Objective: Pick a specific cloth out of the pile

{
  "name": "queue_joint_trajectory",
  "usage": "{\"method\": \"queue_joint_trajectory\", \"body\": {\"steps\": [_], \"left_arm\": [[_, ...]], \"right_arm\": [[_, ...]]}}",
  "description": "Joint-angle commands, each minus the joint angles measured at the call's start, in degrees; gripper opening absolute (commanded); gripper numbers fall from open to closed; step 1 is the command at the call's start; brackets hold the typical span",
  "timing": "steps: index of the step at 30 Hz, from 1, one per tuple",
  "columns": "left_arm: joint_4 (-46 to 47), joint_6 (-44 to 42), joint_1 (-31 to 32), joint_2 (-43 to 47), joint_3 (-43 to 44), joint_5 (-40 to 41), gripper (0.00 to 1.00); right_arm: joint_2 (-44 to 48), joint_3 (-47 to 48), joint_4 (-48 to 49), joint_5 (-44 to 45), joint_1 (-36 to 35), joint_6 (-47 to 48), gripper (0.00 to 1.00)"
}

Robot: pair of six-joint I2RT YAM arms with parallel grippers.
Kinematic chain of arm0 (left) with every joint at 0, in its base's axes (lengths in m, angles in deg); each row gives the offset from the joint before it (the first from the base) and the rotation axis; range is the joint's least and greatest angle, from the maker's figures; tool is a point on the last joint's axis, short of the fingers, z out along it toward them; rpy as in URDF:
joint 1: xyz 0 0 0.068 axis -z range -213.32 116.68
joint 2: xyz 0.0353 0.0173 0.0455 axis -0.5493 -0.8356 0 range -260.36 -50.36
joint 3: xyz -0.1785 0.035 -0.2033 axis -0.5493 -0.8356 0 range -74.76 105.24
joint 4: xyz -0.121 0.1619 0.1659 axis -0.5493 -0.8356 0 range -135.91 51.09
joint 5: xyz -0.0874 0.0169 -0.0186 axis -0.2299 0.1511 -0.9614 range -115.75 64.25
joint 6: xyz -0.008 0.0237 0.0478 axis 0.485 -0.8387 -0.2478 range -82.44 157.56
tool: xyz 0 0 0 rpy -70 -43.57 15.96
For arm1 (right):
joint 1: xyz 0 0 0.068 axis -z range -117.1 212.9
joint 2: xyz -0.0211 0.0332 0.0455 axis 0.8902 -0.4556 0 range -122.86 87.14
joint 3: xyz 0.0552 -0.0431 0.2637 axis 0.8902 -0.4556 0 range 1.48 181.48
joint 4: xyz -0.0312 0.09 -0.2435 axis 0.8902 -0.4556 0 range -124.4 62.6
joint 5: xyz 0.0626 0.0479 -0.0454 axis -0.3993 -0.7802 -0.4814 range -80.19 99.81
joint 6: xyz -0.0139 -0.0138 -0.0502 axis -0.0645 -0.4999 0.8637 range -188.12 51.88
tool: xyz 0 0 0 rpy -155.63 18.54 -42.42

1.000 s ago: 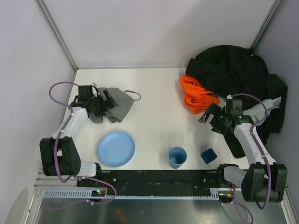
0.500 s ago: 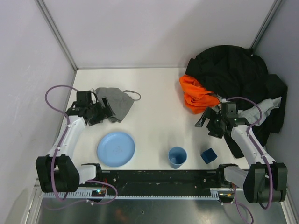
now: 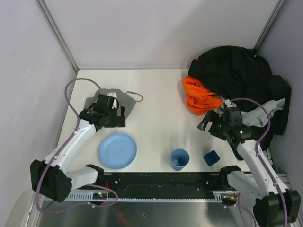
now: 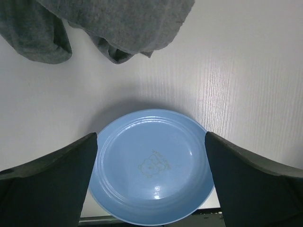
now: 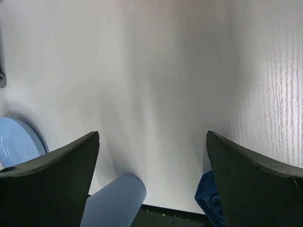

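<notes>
The grey cloth (image 3: 124, 103) lies flat at the back left of the table, a thin cord (image 3: 136, 96) curling off its right side. My left arm hides part of it. My left gripper (image 3: 116, 121) hovers open and empty over the cloth's near edge, above the blue plate (image 3: 117, 150). In the left wrist view the cloth (image 4: 118, 23) fills the top and the plate (image 4: 151, 165) sits between my open fingers (image 4: 47, 189). The pile (image 3: 236, 71), mostly black jacket with an orange cloth (image 3: 199, 97), is at the back right. My right gripper (image 3: 205, 125) is open and empty just in front of the orange cloth.
A blue cup (image 3: 180, 159) and a small blue block (image 3: 211, 157) stand near the front edge; both show in the right wrist view, the cup (image 5: 113, 201) and the block (image 5: 208, 198). A light grey piece (image 3: 259, 113) lies on the jacket by my right arm. Walls close in on the sides.
My left gripper has turned and come a little nearer, still over the grey cloth. The cloth stays on the table. My right gripper has drawn back a little from the orange cloth.
</notes>
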Motion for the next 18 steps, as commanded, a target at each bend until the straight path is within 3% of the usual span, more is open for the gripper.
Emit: {"method": "queue_joint_trajectory", "body": {"steps": [1, 9, 18], "left_arm": [[-1.28, -1.78, 2.31, 7.03, 2.09, 6.63, 1.0], [-0.61, -2.41, 2.47, 18.93, 1.08, 8.43, 1.0], [3.27, -3.17, 2.46, 26.22, -0.9, 5.78, 1.0]], "right_arm": [[7.01, 0.23, -1.36, 5.7, -2.64, 0.14, 0.99], [19.98, 0.25, -1.22, 8.96, -4.28, -0.32, 0.99], [22.7, 0.22, -0.1, 10.08, -4.43, 0.45, 0.99]]}}
